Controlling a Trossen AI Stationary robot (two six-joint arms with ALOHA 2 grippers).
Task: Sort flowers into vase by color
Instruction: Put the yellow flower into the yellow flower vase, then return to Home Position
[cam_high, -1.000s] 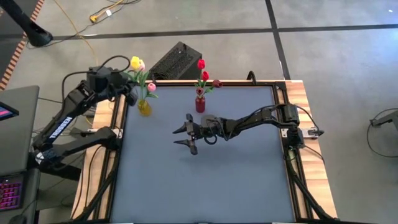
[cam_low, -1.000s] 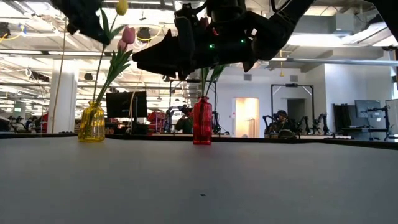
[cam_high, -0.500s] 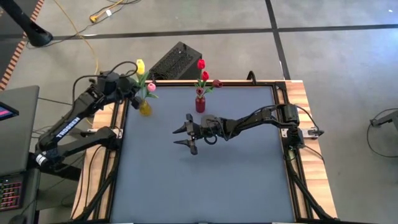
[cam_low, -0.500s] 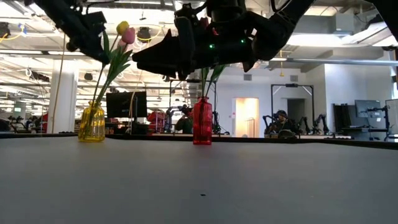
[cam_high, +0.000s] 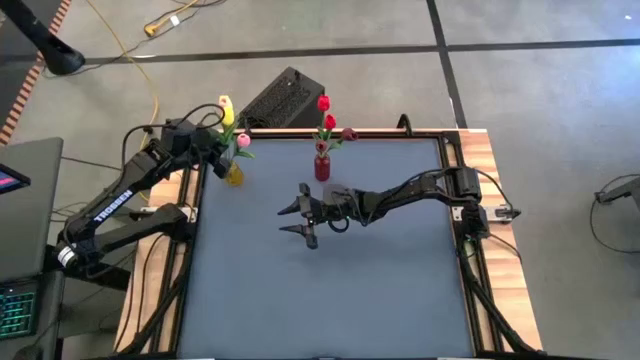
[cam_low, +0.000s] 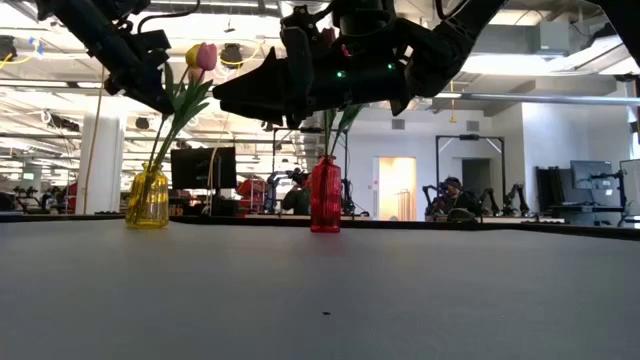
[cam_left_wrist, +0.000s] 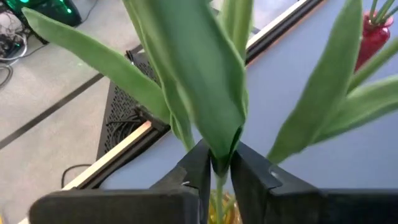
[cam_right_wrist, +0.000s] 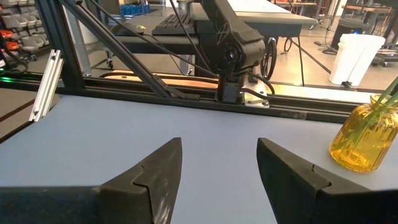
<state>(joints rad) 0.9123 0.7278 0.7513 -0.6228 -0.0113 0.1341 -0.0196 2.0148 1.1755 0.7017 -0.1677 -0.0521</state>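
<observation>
Grey tabletop (cam_high: 330, 270): at 11 o'clock, the left tool (cam_left_wrist: 216, 163) has lowered the yellow tulip (cam_high: 226, 106) into the yellow vase (cam_high: 233, 175), fingers just loosening around its stem. Right tool (cam_high: 297, 221) waits spread at centre. Placement appears nearly complete.

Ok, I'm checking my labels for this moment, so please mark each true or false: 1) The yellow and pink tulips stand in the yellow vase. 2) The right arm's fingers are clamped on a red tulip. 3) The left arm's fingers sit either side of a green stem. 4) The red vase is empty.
1) True: the yellow tulip and pink tulip rise from the yellow vase.
2) False: the right gripper hangs over the mat with fingers apart, holding nothing.
3) True: the left gripper has its fingers close around a green stem above the yellow vase.
4) False: the red vase holds red tulips.
</observation>
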